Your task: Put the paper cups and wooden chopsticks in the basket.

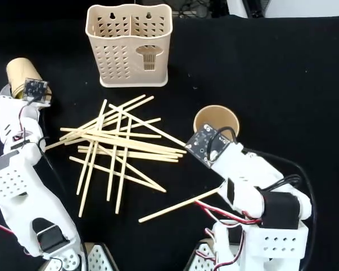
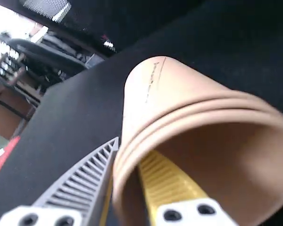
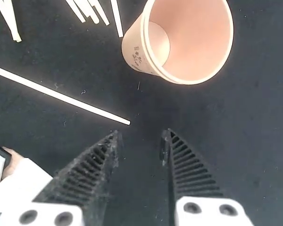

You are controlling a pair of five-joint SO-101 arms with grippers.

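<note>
The beige perforated basket (image 1: 130,45) stands at the table's back. A heap of wooden chopsticks (image 1: 116,148) lies crossed in the middle, and one single chopstick (image 1: 181,204) lies apart near the right arm. At the far left, my left gripper (image 2: 132,150) is shut on the wall of a paper cup (image 2: 198,136), one finger inside and one outside; this held cup (image 1: 20,70) is tilted. My right gripper (image 3: 141,135) is open just short of a second paper cup (image 3: 179,37), which stands upright (image 1: 216,121) right of the heap.
Black cloth (image 1: 282,73) covers the table. In the right wrist view a chopstick (image 3: 61,96) lies across the cloth just ahead of one fingertip. The arms' bases and cables (image 1: 254,226) occupy the front edge.
</note>
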